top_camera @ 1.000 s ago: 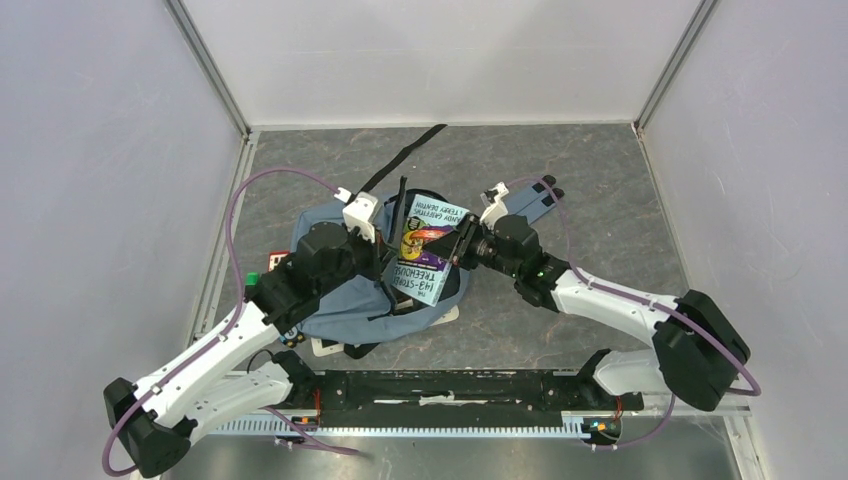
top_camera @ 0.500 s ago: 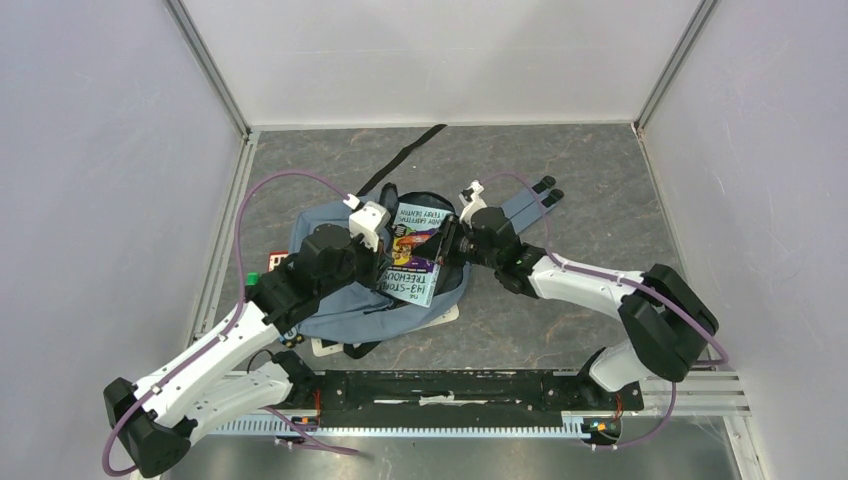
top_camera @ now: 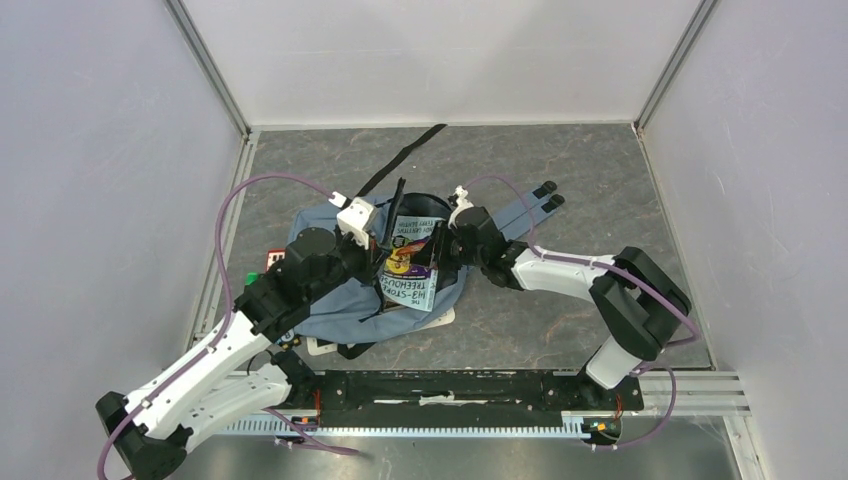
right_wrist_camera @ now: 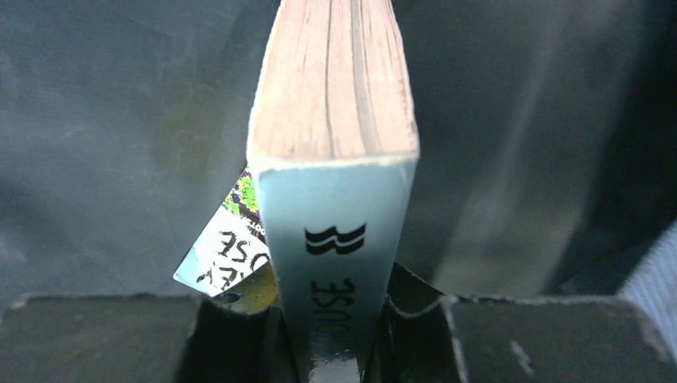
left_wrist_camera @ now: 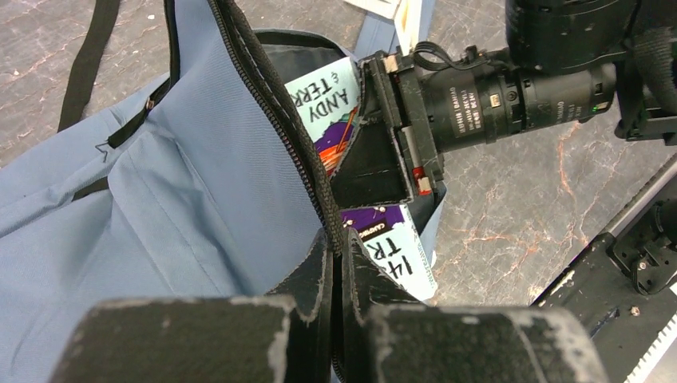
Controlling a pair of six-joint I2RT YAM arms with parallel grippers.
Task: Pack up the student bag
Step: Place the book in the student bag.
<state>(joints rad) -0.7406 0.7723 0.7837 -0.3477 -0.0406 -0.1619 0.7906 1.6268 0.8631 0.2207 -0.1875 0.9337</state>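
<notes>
The student bag (top_camera: 335,295), soft grey-blue with black zips, lies between the two arms with its mouth facing right. My left gripper (top_camera: 383,243) is shut on the black zip edge (left_wrist_camera: 275,104) of the mouth and holds it up; its fingertips (left_wrist_camera: 319,275) pinch the zip. A pale blue paperback book (top_camera: 412,268) with a purple cover picture stands partly inside the opening. My right gripper (top_camera: 441,250) is shut on the book's spine (right_wrist_camera: 331,263), with the page edges (right_wrist_camera: 334,80) pointing into the grey lining (right_wrist_camera: 112,120).
A loose black strap (top_camera: 405,155) runs to the back. Blue shoulder straps (top_camera: 527,205) trail right of the bag. A small red and green item (top_camera: 266,262) sits at the bag's left, and something white (top_camera: 322,347) pokes out under it. A black rail (top_camera: 450,385) lines the near edge.
My right arm has swung left and carried the book further into the bag's mouth. The left gripper kept its hold on the zip edge and stayed nearly in place.
</notes>
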